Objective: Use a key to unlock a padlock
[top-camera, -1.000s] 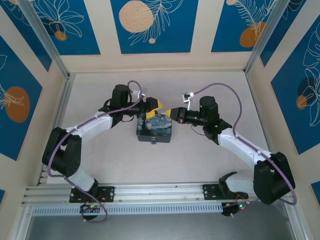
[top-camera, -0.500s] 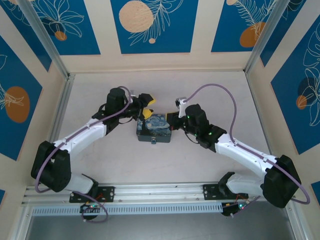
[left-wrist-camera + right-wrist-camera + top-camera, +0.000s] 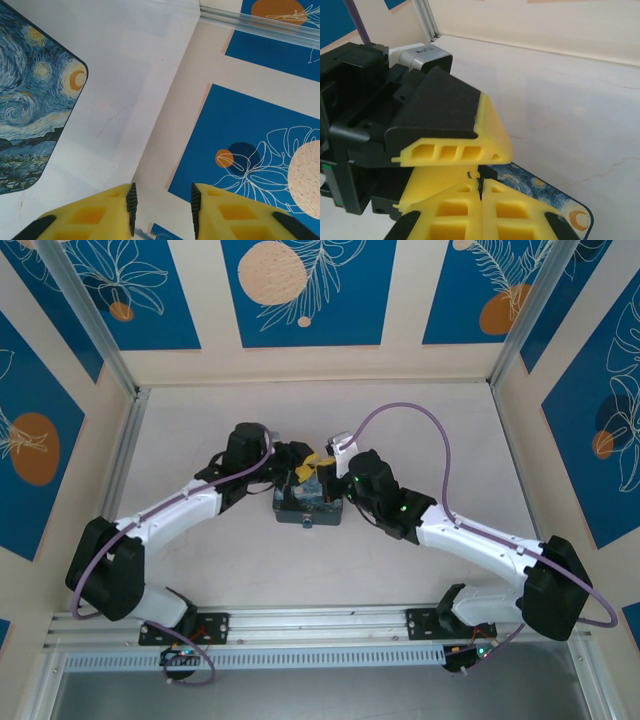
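- The right claw [image 3: 480, 186] is pressed fully closed, its yellow tips meeting with no gap. A thin dark sliver, the key [image 3: 470, 174], pokes out just past those tips, so this claw has it pinched.
- The key looks like a short, dark, slightly shiny metal strip, far thinner than a fingertip. Its shape is too small to make out further.
- The left claw [image 3: 162, 200] stands part open, with a clear gap between its two yellow fingers and nothing in that gap. Seen from the right wrist, one of its fingers lies just above the key and the right tips.
- The padlock [image 3: 305, 521] is a tiny bluish-silver speck with a dark part. It sits at the middle of the near side of the box [image 3: 292, 502] and faces the desk's near edge. It is well apart from the key.
- The box, printed with a swirling blue and yellow night sky, lies flat about the middle of the desk [image 3: 420, 420]. Both claws meet over its far half.
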Available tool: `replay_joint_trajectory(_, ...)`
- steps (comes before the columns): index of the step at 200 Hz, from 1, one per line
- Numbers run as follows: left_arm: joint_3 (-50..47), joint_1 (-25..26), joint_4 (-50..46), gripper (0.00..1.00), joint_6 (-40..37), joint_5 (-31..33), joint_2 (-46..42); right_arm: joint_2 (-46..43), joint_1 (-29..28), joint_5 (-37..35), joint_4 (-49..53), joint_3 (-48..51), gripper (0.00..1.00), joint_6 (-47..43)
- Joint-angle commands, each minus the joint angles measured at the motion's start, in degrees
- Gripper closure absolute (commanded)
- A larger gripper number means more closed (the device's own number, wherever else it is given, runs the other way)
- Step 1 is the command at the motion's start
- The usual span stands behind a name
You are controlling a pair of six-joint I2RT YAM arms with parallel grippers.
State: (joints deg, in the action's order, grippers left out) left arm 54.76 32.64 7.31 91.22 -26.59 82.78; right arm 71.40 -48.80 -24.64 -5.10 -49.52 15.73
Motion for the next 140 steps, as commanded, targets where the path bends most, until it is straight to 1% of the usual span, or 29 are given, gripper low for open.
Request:
replay_joint_trajectory(1, 0.5, 0.9, -0.3, 0.67, 0.1, 0.7, 0.5, 0.1, -0.3, -2.4, -1.4, -1.9, 1.0, -1.6)
replay_joint_trajectory(68, 0.9, 1.2, -0.5, 0.82, 0.0, 0.6, 0.4, 0.9, -0.4, -2.2, -0.8, -2.6, 1.0, -1.7)
replay_joint_trajectory(98, 1.0, 1.3, -0.9, 0.84, -0.1, 0.6, 0.5, 0.9, -0.4, -2.3, -0.6, -2.6, 1.0, -1.8)
replay_joint_trajectory(140, 1.3, 1.5, -1.1, 0.84, -0.2, 0.6, 0.7, 1.4, -0.4, -2.4, -0.6, -2.6, 1.0, -1.8)
